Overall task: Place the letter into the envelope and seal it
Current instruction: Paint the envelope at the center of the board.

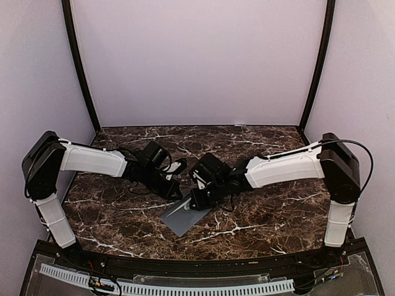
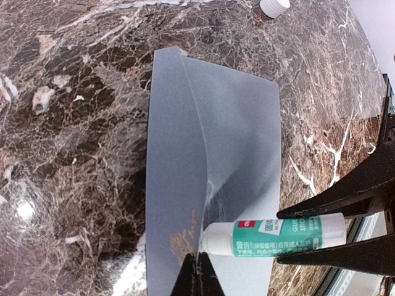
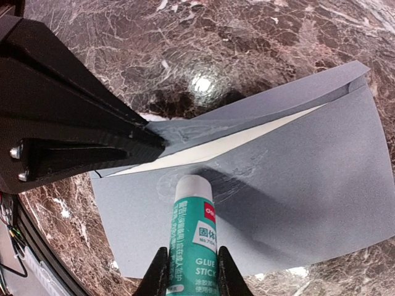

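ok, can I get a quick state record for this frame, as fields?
envelope: grey, on table, flap lifted
letter: inside, cream edge showing under flap
left fingers: shut on flap tip, holding it up
right fingers: gripping glue stick, uncapped, tip at envelope body below flap
cap: white, loose on table beyond envelope
seal: not yet done

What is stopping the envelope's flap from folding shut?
The glue stick, held by the right gripper, points tip-first at the envelope just under the flap, which the left gripper pinches up. Nothing else visible is in the way.
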Controlling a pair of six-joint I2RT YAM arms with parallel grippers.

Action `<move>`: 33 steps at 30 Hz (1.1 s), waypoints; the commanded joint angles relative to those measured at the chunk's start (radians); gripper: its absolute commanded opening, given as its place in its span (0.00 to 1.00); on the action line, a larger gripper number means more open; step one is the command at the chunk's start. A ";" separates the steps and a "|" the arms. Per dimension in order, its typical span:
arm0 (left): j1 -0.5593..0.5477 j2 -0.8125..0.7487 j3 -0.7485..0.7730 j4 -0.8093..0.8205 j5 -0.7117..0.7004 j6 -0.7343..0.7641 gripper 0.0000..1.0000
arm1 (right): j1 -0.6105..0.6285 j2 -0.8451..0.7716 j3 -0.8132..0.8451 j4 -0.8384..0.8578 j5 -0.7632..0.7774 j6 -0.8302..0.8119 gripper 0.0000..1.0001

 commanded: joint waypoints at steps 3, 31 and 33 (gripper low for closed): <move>0.004 -0.007 0.016 -0.015 0.007 0.002 0.00 | 0.005 0.007 0.036 -0.069 0.102 0.004 0.00; 0.003 -0.011 0.012 -0.010 0.014 0.010 0.00 | -0.100 0.003 0.062 -0.054 0.125 -0.063 0.00; 0.003 -0.012 0.011 -0.009 0.014 0.010 0.00 | -0.102 0.008 0.059 -0.053 0.123 -0.063 0.00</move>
